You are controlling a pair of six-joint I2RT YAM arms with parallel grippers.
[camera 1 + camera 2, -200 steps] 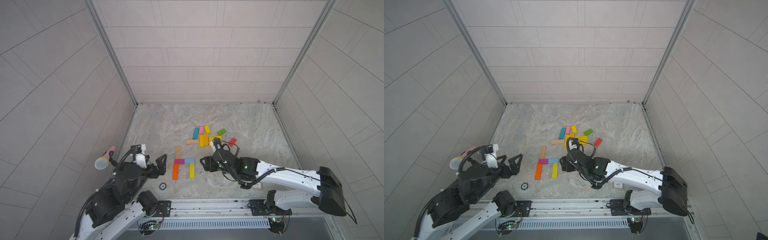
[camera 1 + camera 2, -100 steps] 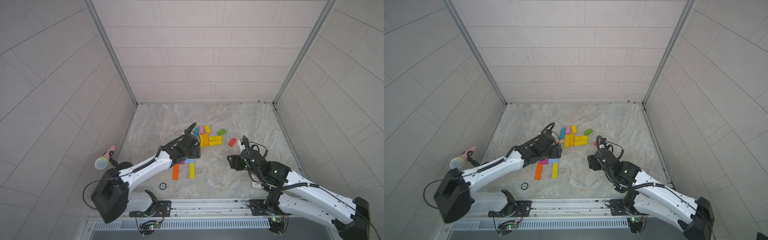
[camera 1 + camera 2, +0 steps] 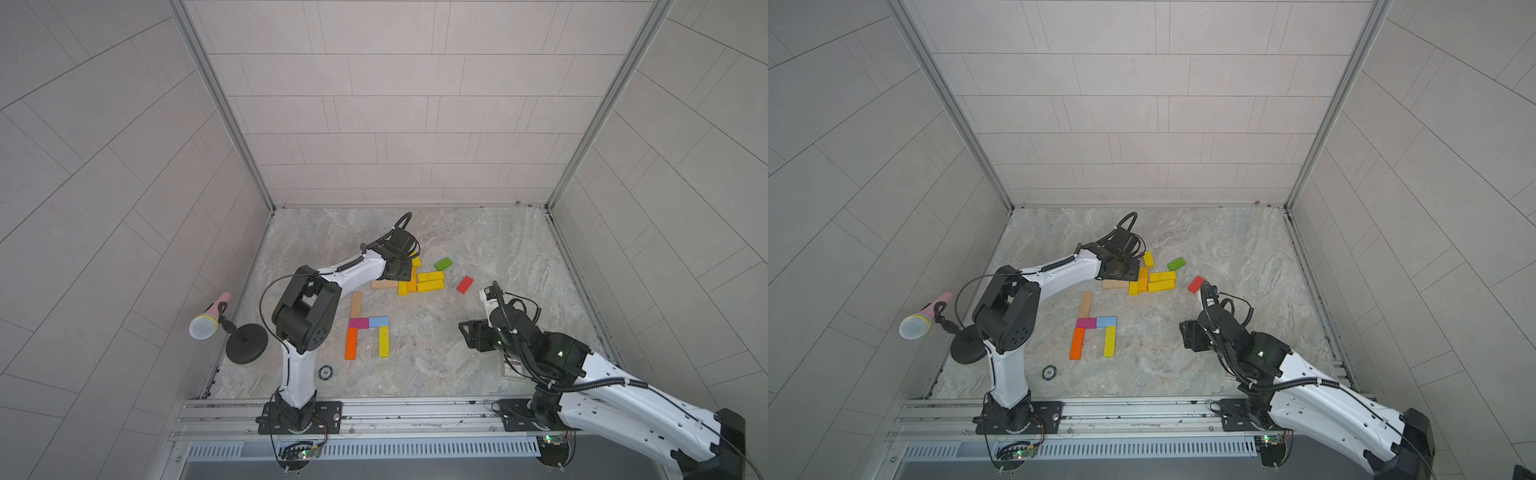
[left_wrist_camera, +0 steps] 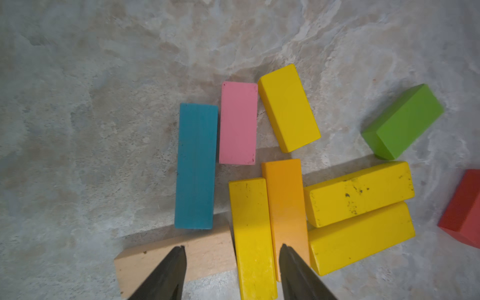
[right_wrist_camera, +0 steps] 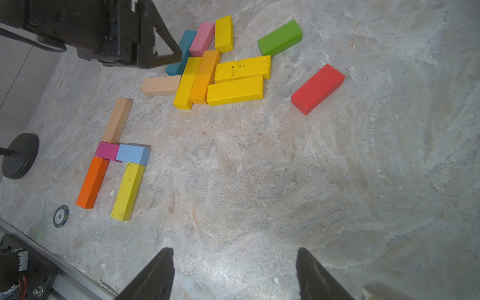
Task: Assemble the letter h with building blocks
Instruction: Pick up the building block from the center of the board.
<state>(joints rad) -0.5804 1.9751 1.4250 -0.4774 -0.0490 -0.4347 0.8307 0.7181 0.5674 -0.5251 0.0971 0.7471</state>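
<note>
Five building blocks lie joined near the front: plain wood [image 3: 355,304], magenta [image 3: 358,323], light blue [image 3: 378,321], orange [image 3: 351,343] and yellow [image 3: 383,341]. Behind them is a loose pile with several yellow blocks, an orange [image 4: 284,207], a teal [image 4: 196,166], a pink [image 4: 237,123] and a wood block [image 4: 205,253]. Green [image 3: 443,263] and red [image 3: 465,284] blocks lie apart to the right. My left gripper [image 4: 232,253] hovers open over the pile, its jaws straddling a long yellow block [image 4: 250,233]. My right gripper [image 5: 235,255] is open over bare floor.
A microphone [image 3: 208,323] on a round black stand [image 3: 246,344] sits at the left wall. A poker chip [image 3: 326,372] lies near the front rail. A small printed card [image 3: 512,370] lies under the right arm. Walls close in three sides.
The left arm has reached out from its folded pose to the loose pile and its jaws have narrowed. The right arm has pulled back from the joined blocks to the right front.
</note>
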